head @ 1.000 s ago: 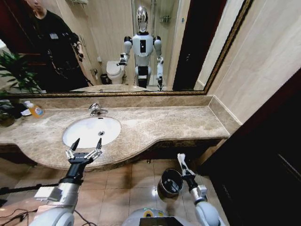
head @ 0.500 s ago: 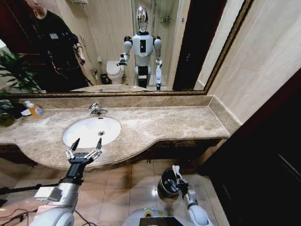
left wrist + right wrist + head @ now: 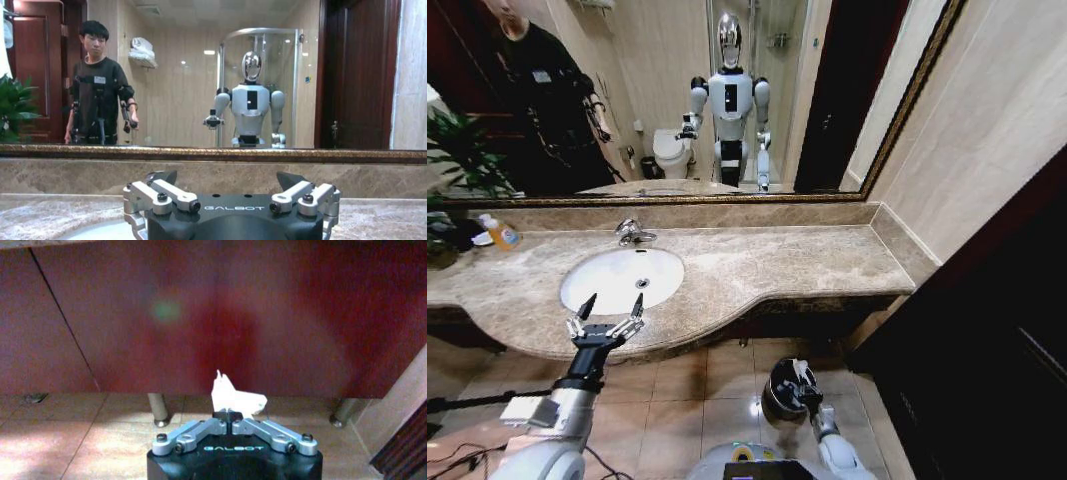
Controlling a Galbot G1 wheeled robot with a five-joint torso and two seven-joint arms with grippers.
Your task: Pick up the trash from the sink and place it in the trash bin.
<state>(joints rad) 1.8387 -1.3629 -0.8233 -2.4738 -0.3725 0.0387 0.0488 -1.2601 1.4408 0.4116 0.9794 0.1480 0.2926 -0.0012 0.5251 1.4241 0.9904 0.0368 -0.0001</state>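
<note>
Trash (image 3: 235, 398), a white packet clamped in the right gripper (image 3: 803, 378), has dropped to the trash bin (image 3: 779, 400), ready for release; left gripper (image 3: 606, 317) hovers spread at the sink (image 3: 592, 272)

Three viewpoints: one high overview, two low wrist close-ups.
The head camera looks down on the marble counter (image 3: 767, 265) and mirror (image 3: 677, 100); the left wrist faces that mirror (image 3: 200, 75) level, sharing it; the right wrist faces the red-brown cabinet front (image 3: 200, 315) near the floor.

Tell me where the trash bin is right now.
In the head view the trash bin stands on the tiled floor below the marble counter's front edge, on the robot's right, with the right claw directly over it.
</note>
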